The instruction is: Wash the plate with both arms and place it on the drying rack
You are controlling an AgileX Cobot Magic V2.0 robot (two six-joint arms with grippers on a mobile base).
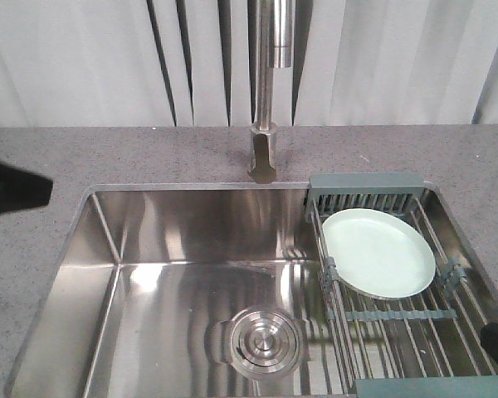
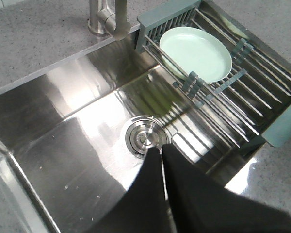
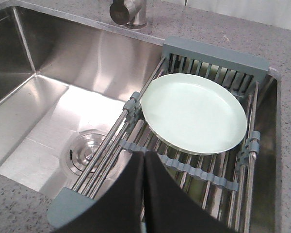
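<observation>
Both grippers look clenched on nothing: the left gripper [image 2: 161,149] hangs well to the left of the sink's drain, the right gripper [image 3: 144,156] just short of the plate [image 3: 194,112]. That plate lies face up on the rack [image 3: 213,56] at the sink's right end, leaning slightly against the slotted end nearest the back counter edge. Being round, it has no long axis. Whether it has been washed I can't tell; if so, little remains.
</observation>
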